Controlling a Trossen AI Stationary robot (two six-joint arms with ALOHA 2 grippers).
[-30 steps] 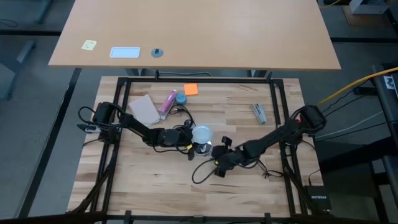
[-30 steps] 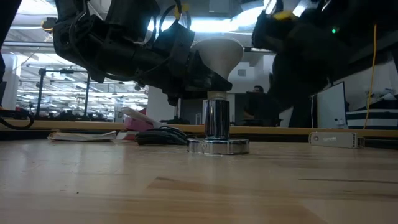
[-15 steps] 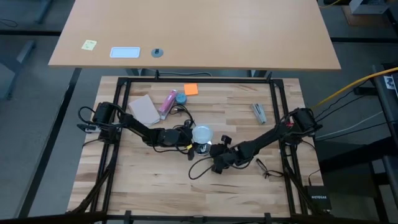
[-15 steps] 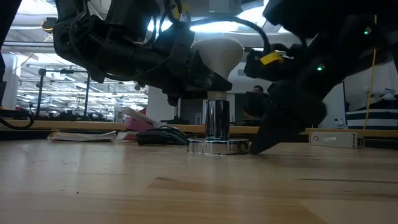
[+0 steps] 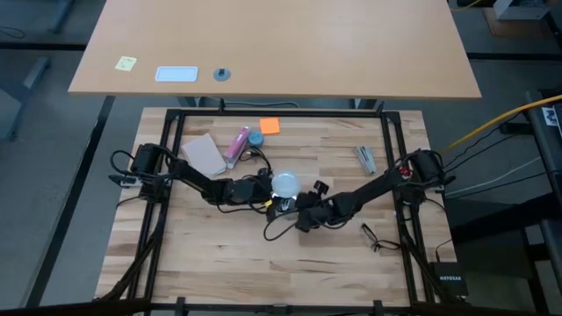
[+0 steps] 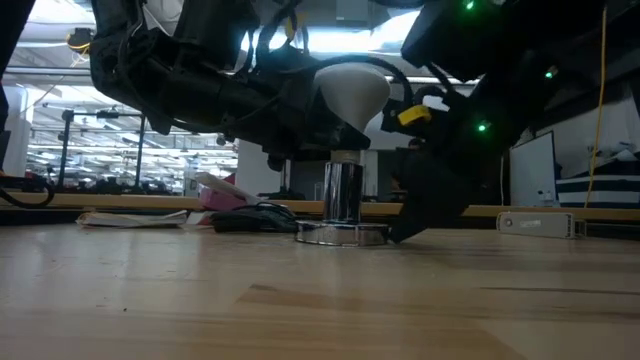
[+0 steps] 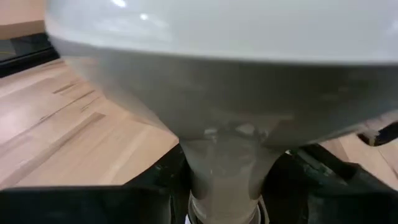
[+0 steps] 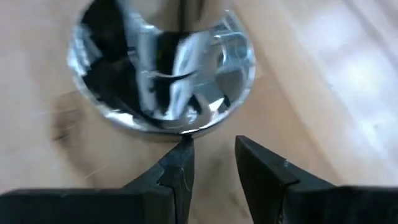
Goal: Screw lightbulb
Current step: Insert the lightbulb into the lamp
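Frosted white round lightbulb sits neck-down in upright socket of shiny silver round lamp base, mid wooden counter. My left claw clamped on lightbulb neck; bulb threads hidden inside socket. My right claw low just beside lamp base rim, fingers apart, holding nothing. Lamp base largely covered by bulb from above. Small blue round object farther back.
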